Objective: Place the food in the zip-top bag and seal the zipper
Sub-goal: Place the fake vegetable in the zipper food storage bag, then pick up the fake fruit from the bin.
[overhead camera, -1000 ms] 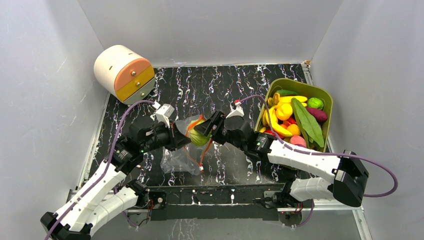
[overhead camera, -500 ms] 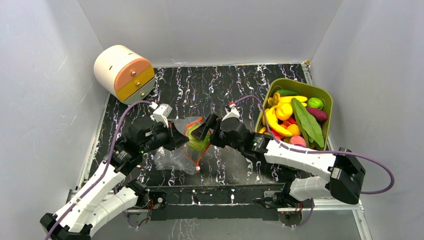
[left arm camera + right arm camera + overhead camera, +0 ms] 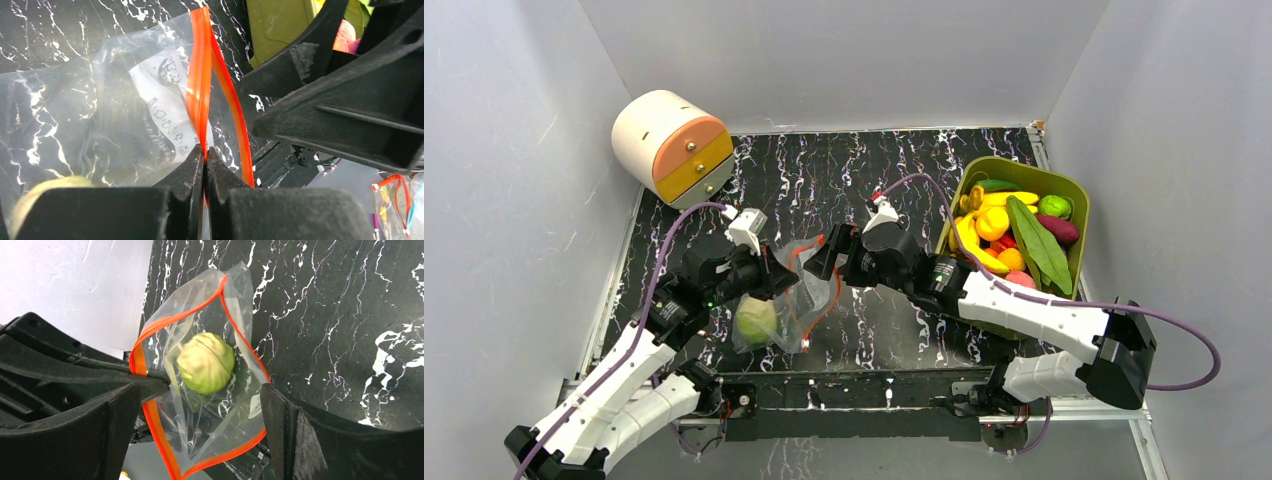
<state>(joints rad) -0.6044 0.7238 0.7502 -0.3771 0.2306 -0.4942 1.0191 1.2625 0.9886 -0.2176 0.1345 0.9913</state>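
The clear zip-top bag (image 3: 792,300) lies between my two arms with its mouth held open. My left gripper (image 3: 776,279) is shut on one side of the red-orange zipper (image 3: 199,95), its jaws (image 3: 205,152) pinching the strip. A green round food (image 3: 756,320) sits inside the bag, and it also shows in the right wrist view (image 3: 206,362). My right gripper (image 3: 821,262) is open and empty just above the bag's mouth, its fingers (image 3: 75,425) spread either side of the open zipper loop (image 3: 150,425).
An olive-green tub (image 3: 1024,165) at the right holds several more toy foods, among them yellow bananas (image 3: 989,215). A cream and orange drawer unit (image 3: 669,148) stands at the back left. Grey walls enclose the black marbled table (image 3: 844,170).
The green round food left my right gripper and dropped down into the bag. My right gripper opened and now hovers empty at the mouth. The left gripper kept its hold.
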